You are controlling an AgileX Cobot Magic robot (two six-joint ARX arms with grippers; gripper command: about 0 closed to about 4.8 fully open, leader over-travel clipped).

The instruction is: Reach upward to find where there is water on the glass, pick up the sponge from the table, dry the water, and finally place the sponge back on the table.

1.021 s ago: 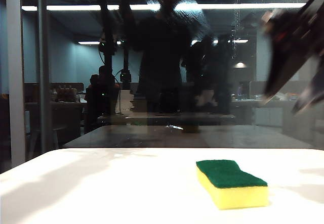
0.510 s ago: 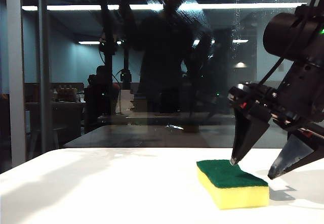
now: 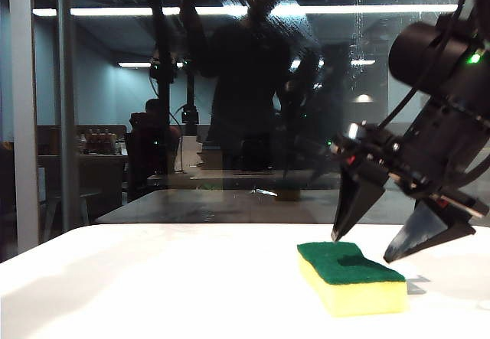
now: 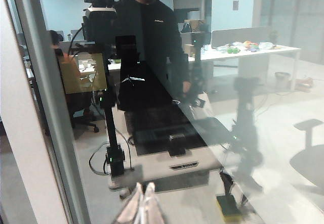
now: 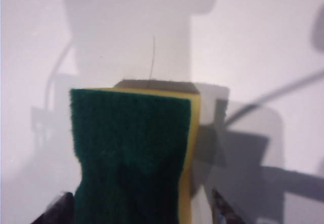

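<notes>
The sponge (image 3: 351, 276), yellow foam with a green top, lies flat on the white table (image 3: 153, 278). My right gripper (image 3: 363, 249) hangs open just above its far end, one fingertip (image 3: 337, 236) over the left edge. In the right wrist view the sponge (image 5: 131, 153) sits between the spread jaws of the right gripper (image 5: 142, 215), untouched. The dark glass (image 3: 230, 109) stands behind the table. Water shows as a hazy smear (image 3: 285, 14) and a drip trail (image 3: 357, 29) against the light strip. My left gripper (image 4: 142, 204) is shut and empty, pointing at the glass (image 4: 202, 82).
A grey frame bar (image 3: 23, 125) runs up the glass at the left, also the frame bar (image 4: 48, 113) in the left wrist view. The pane mirrors the robot, a standing person and the sponge. The table edge curves away at the left.
My right arm has swung down from the upper right to the sponge with its jaws open, then shifted slightly left. The sponge has not moved.
</notes>
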